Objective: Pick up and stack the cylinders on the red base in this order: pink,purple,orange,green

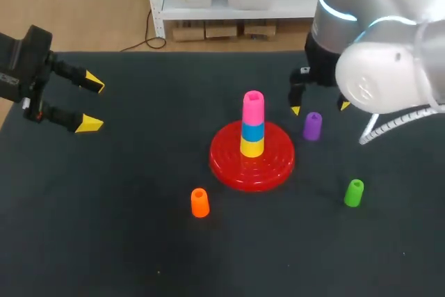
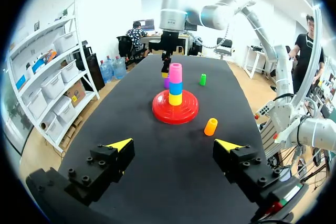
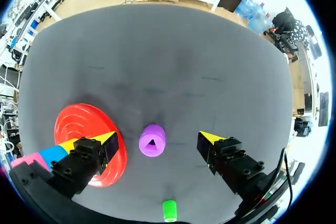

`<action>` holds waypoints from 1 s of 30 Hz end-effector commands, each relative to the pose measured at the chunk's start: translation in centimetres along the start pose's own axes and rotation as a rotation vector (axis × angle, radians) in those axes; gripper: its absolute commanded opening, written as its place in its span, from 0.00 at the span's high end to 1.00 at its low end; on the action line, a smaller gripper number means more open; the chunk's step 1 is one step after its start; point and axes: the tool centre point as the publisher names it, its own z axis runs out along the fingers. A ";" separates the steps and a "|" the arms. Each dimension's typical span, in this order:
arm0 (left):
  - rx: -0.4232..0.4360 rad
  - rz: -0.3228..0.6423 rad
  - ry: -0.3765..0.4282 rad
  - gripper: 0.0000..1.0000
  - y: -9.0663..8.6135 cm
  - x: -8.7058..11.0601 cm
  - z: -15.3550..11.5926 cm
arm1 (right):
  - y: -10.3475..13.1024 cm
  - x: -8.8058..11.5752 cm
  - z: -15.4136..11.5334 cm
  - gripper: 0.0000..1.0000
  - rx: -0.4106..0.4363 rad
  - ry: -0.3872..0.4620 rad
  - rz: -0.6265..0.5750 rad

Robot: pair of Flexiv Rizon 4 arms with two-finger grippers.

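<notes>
red round plastic base point(image 1: 229, 168), centre: yellow-blue-pink cylinder stack point(image 1: 253, 124) | right gripper point(image 1: 320, 108) agape, empty, above purple cylinder point(image 1: 312, 125) | left gripper point(image 1: 94, 104) agape, empty

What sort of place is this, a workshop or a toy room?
Probably a robotics test lab. Two robot arms, the left tool and right tool yellow-tipped, stand at a dark table, where a red base holds stacked cylinders; a purple cylinder, orange cylinder and green cylinder stand loose.

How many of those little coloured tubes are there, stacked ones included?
6. Three sit stacked on the red base: yellow tube, blue tube, pink tube on top. Three stand loose: purple tube below the right pincer, orange tube left of the base, green tube right of it.
</notes>
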 end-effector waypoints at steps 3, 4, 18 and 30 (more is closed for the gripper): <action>-0.002 0.003 -0.005 0.00 0.0 0.1 0.0 | 0.5 0.3 0.6 0.00 0.005 0.015 -0.011; -0.002 0.003 -0.005 0.00 0.0 0.1 0.0 | 0.6 0.5 0.7 0.00 0.004 0.018 -0.014; -0.002 0.003 -0.005 0.00 0.0 0.1 0.0 | 0.5 1.5 1.6 0.03 0.006 0.034 0.007; -0.002 0.003 -0.005 0.00 0.0 0.1 0.0 | 0.2 1.9 1.7 0.40 0.012 0.032 0.006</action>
